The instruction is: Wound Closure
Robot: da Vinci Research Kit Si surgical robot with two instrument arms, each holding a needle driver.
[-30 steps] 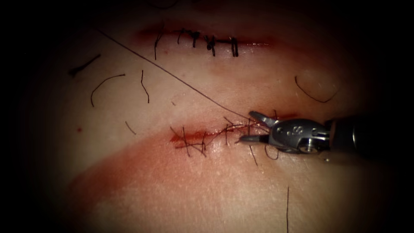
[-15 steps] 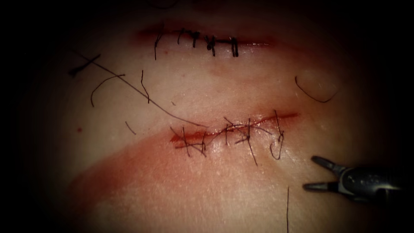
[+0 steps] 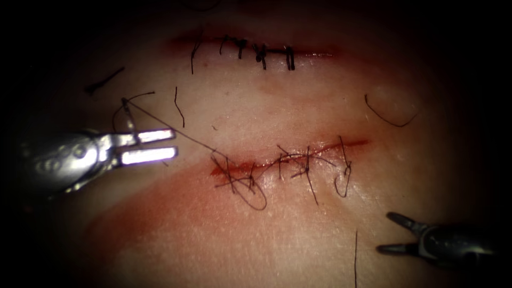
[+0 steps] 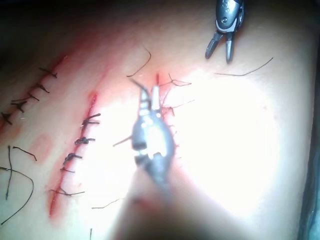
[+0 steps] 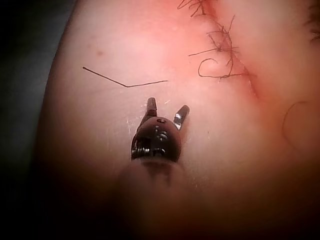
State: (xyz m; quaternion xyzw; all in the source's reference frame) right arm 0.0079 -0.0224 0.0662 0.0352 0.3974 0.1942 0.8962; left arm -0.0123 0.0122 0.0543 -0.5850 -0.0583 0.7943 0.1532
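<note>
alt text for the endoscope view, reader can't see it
A stitched red cut crosses pale pork tissue. Left of it, the left arm's silver hand, jaws open, holds the needle on its thin dark thread. The right arm's hand hovers open and empty.

Left end effector [image 4: 150, 95] (parted) above cut [image 4: 159, 82]

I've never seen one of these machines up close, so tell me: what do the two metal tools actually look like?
Both are small and metallic. The left gripper has two flat, bright silver fingers on a rounded silver wrist with round pin heads. The right gripper is darker grey, with two short tapered fingers on a rounded hinged body.
</note>
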